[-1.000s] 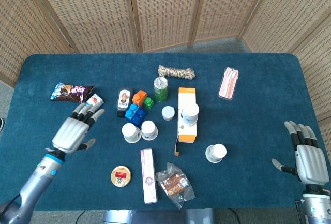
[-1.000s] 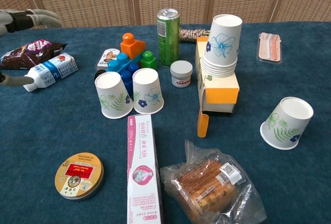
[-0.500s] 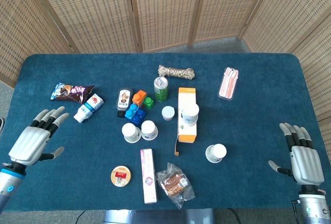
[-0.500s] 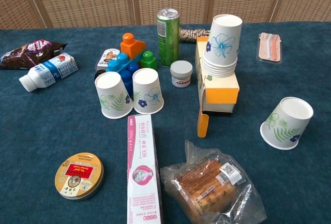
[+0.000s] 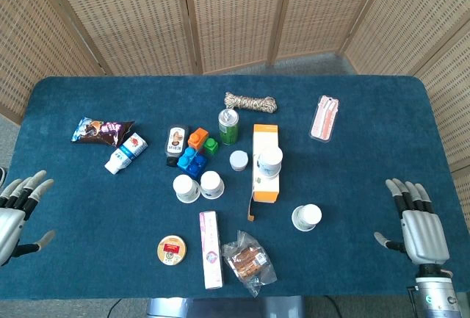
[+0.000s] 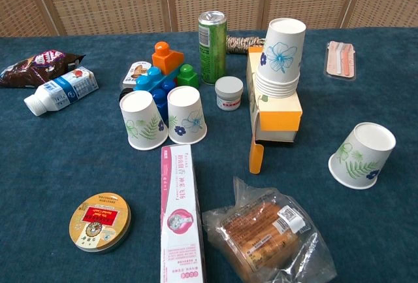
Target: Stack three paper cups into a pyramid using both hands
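Two paper cups stand upside down and side by side near the middle of the desk: the fern-print cup and the blue-flower cup, their rims touching or nearly so, so the base row looks set. The third cup stands apart on the robot's right, also upside down. In the head view the right hand hovers at the desk's near right edge, fingers released and spread, grasping nothing. The left hand hovers at the far left edge, likewise released and empty. The right hand is plainly the nearer to the lone cup, which lies inward of its fingers; from there the cup must travel left to the seam between the pair.
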Controlling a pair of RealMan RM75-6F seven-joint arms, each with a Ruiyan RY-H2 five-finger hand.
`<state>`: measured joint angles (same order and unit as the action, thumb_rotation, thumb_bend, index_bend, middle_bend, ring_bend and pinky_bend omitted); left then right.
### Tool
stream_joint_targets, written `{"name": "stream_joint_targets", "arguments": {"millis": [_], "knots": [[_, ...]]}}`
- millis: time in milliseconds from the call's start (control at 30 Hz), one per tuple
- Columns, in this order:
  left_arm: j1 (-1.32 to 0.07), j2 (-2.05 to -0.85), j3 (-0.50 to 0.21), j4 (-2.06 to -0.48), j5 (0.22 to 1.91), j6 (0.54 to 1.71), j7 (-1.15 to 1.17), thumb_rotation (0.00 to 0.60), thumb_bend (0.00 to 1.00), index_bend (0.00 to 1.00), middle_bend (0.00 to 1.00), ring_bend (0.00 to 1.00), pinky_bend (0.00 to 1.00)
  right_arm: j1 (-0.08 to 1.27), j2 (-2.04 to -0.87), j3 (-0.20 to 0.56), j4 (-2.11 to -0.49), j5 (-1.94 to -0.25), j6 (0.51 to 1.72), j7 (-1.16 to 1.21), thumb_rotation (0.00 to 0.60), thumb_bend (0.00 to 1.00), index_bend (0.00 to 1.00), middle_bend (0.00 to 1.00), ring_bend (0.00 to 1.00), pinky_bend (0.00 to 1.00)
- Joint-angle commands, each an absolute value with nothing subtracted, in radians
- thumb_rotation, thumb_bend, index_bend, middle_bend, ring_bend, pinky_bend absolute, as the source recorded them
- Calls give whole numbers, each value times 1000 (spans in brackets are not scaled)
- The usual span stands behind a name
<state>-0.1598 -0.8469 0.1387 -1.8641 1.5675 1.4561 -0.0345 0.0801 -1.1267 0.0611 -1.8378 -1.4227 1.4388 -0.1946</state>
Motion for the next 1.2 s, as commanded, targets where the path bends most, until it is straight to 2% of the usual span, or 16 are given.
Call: {"name": "stream_joint_targets", "arguments": {"millis": [33,467,833,1200], "knots": [[-156,-827,138,-1877,1564,1438,-51,600,310,55,0,0,0,84,-1137,53,-1836,-1436,1432,-197,600,63,12,0,0,0],[-120,-782,137,-1875,1656,1489,-142,600,310,55,0,0,0,153,-1179,27,-1842,-1454,1301,-223,600,64,16,0,0,0],[-109,-779,125,-1871,1660,1477,-151,600,310,60,0,0,0,234,-1257,27,-1806,-1459,1194,-257,600,88,34,9,0,0],[-105,-782,115,-1871,1657,1461,-141,600,310,67,0,0,0,285,-1347,47,-1784,-1422,1157,-321,600,112,120,165,6,65]]}}
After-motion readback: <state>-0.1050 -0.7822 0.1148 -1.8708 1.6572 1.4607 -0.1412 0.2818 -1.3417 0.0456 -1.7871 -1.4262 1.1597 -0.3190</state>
